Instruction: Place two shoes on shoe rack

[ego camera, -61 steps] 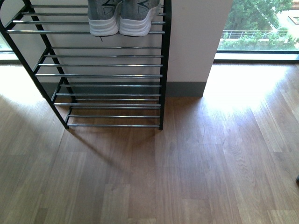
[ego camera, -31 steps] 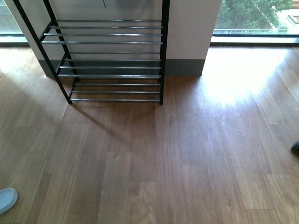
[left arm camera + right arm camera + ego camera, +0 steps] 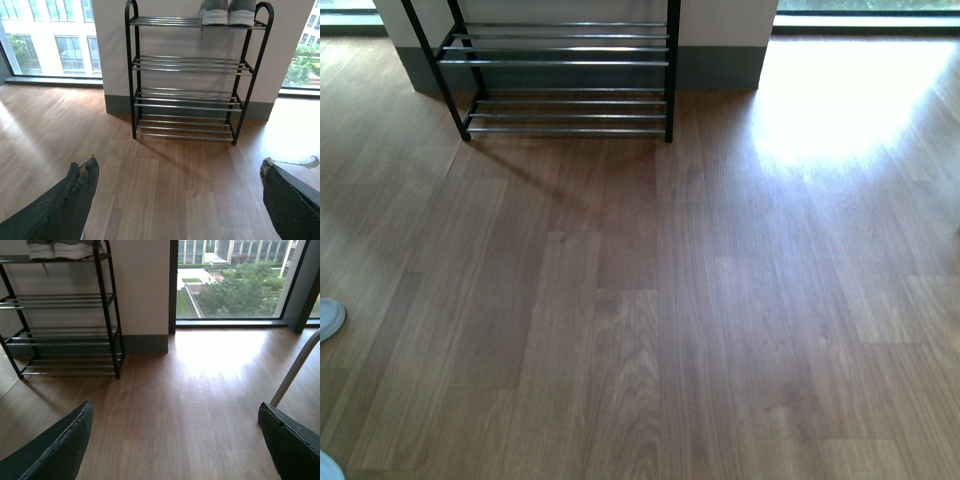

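1. The shoe rack (image 3: pixel 186 75) stands on the wooden floor (image 3: pixel 165 185) against a pale wall (image 3: pixel 115 45). It has a black frame and 4 shelves of shiny rods.
2. The 2 shoes sit on the top shelf, the first shoe (image 3: pixel 215 11) and the second shoe (image 3: pixel 242 11) side by side and touching. They are near one arched end of the frame, with their white soles toward the camera (their upper parts are cut off by the picture's edge).
3. The left claw (image 3: pixel 179 166) is spread wide and holds nothing. Its 2 dark fingers (image 3: pixel 65 205) hang over bare floor, well apart from the rack.
4. The right claw (image 3: pixel 175 406) is also wide and holds nothing. It is above the floor, with the rack (image 3: pixel 65 315) off to one side and a large window (image 3: pixel 230 280) ahead.
5. In the right wrist view, only the white soles and the lower part of the grey uppers of the shoes (image 3: pixel 60 249) show on the top shelf.
6. A slanted metal tube (image 3: pixel 295 367) crosses the floor's edge in the same view.
7. The front view shows only the rack's 2 lowest shelves (image 3: pixel 565 75), far across the floor.
8. A pale rounded thing (image 3: pixel 328 318) lies at that view's left edge, and I cannot tell what it is.
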`<state>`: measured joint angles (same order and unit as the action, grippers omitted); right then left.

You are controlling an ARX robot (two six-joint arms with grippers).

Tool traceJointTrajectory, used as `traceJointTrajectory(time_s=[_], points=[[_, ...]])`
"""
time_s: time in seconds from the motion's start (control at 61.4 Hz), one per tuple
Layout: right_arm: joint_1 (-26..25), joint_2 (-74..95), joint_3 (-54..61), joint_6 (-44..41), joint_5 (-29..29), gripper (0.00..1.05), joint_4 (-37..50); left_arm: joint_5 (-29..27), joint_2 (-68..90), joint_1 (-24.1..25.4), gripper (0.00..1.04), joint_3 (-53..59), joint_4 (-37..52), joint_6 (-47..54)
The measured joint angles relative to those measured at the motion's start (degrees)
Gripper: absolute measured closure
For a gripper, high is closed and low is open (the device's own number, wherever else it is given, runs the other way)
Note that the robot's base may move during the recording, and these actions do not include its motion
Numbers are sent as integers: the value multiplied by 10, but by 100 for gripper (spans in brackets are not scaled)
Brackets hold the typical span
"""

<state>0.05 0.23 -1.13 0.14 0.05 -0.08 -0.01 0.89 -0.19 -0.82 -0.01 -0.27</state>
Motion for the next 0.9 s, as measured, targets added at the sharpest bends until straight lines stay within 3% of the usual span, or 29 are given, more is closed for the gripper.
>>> traceJointTrajectory(time_s=[0.896], points=[[0, 0, 0, 0, 1, 9, 0, 0, 0, 0, 9, 0, 0, 0]])
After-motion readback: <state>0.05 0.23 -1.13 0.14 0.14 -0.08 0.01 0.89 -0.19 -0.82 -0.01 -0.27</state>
